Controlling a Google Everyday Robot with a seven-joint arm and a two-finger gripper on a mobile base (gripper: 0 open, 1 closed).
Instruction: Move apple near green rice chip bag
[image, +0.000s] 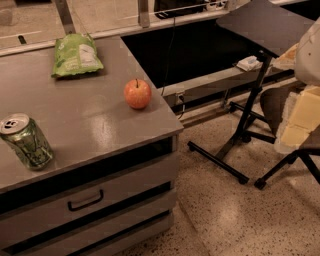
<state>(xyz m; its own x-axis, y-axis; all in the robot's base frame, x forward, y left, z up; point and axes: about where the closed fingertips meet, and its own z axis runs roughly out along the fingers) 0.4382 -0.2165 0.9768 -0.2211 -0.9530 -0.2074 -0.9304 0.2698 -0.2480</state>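
Note:
The apple (137, 94) is red-orange with a short dark stem. It sits upright on the grey cabinet top (90, 125), near its right edge. The green rice chip bag (76, 54) is light green with a white panel and lies at the back of the same top, up and to the left of the apple with a gap between them. My gripper is partly in view at the right edge of this frame, and nothing touches the apple or the bag.
A green drink can (26, 141) stands at the front left of the cabinet top. A drawer handle (85, 201) shows on the cabinet front. To the right are a black stand (245, 125), a dark chair, a speckled floor and a dark table (265, 22).

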